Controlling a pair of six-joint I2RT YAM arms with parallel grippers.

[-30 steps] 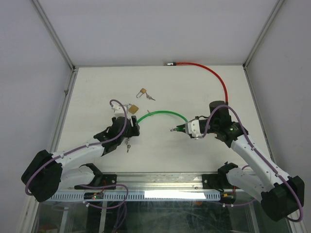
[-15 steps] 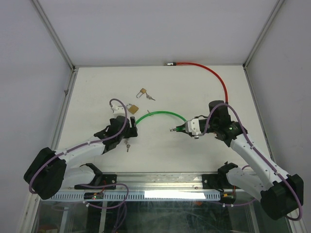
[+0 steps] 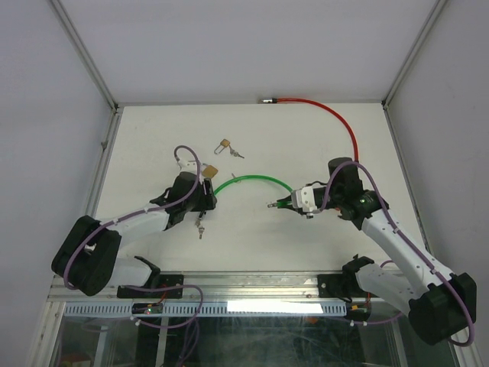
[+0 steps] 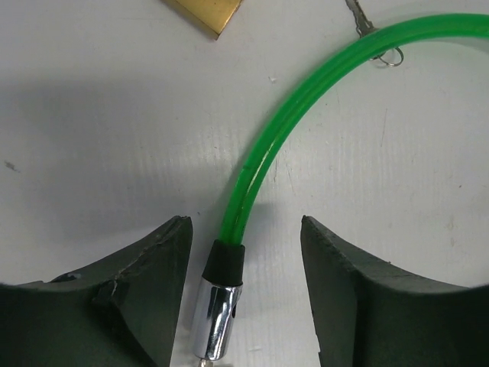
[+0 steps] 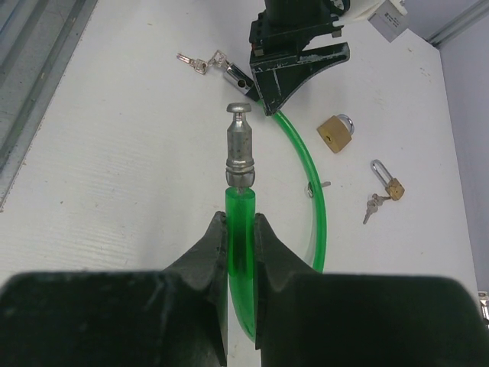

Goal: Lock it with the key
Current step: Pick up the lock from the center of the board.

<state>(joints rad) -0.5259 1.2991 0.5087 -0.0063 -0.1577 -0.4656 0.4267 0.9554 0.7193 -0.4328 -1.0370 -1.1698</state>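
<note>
Cable [image 3: 256,179] lies in a green arc across the table [image 3: 153,130]; the right gripper [image 5: 239,222] has its fingers pinched on one end, pin [image 5: 241,141] jutting towards the left gripper [image 4: 243,245], whose fingers are spread wide either side of the chrome barrel [image 4: 216,325]. Best play, I'd say: close squarely on that barrel, not the green sleeve, so it can't roll when the pin goes in, and keep clear of the keys [image 5: 195,63] just beside it.
</note>
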